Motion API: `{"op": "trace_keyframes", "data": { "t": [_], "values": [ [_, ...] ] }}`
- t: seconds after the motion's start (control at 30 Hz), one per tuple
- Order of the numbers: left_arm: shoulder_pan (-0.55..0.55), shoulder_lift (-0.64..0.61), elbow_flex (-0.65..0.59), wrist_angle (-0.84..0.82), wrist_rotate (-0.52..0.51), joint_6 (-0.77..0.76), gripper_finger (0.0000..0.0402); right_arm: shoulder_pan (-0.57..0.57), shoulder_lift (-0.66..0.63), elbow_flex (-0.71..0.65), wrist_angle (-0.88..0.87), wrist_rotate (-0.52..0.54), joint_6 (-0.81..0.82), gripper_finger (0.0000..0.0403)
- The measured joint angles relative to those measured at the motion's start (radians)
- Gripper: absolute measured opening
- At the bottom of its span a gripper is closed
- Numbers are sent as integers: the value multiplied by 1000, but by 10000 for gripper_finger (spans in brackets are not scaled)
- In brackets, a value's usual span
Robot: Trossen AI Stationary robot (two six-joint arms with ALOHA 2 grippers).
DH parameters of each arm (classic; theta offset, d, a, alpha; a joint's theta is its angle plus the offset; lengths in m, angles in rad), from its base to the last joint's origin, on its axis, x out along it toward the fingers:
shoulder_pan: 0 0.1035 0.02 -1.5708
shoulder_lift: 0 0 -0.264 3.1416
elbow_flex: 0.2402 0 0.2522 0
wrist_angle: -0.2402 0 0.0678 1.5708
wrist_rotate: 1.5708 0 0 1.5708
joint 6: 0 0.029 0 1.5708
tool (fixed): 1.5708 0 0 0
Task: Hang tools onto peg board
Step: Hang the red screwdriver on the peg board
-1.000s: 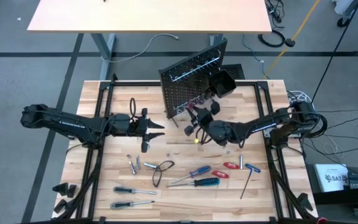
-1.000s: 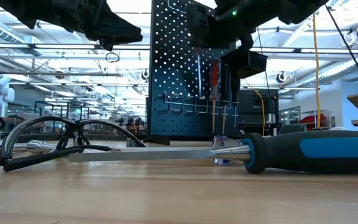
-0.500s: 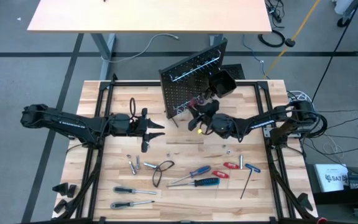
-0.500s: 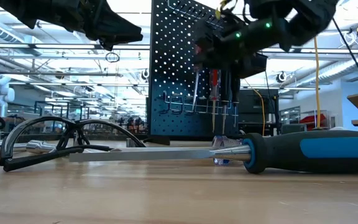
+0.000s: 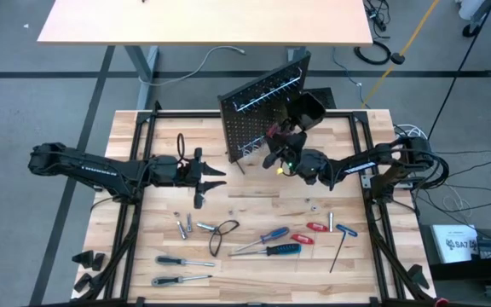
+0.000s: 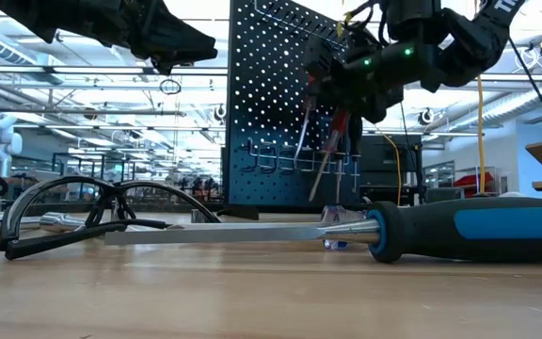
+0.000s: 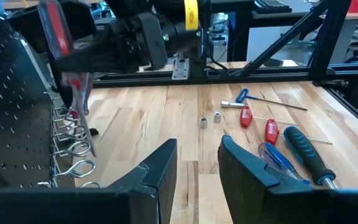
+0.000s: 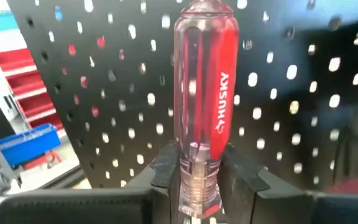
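The peg board (image 5: pixel 250 119) stands upright at the table's far middle, with wire hooks (image 7: pixel 73 168) along its lower rows. My right gripper (image 5: pixel 281 156) hovers just in front of it, shut on a clear and red screwdriver (image 8: pixel 202 87), also seen from the left wrist (image 7: pixel 58 28). Its shaft (image 6: pixel 326 160) slants down before the hooks. My left gripper (image 5: pixel 216 177) waits left of the board, open and holding nothing. Other tools (image 5: pixel 280 250) lie flat along the table's near part. My right gripper pinches the narrow lower end of the screwdriver's handle (image 8: pixel 197 171), next to the shaft, between its two fingers. The fingers lie level, come from the table's right side and cross the tool. The screwdriver is lifted clear, handle up, shaft slanting down.
A black bin (image 5: pixel 305 111) hangs on the board's right end. Near the front lie a blue and black screwdriver (image 6: pixel 469 231), a blue one (image 5: pixel 271 233), small red tools (image 5: pixel 318 227), a hex key (image 5: pixel 339 249), black-framed safety glasses, silver bits (image 5: pixel 186 226) and two more screwdrivers (image 5: pixel 181 263).
My right gripper has carried the screwdriver toward the table's far edge, up to the peg board, sinking a little and rolling. The screwdriver, upright a second ago, now slants, with its tip swung toward the hooks. The grip has stayed shut.
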Motion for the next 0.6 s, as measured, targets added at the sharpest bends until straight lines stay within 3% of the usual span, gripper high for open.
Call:
{"op": "trace_keyframes", "data": {
  "t": [0.6],
  "values": [
    [0,0,0,-6,0,-1,121,-5,0,0,125,59,-156,69]
  ]
}}
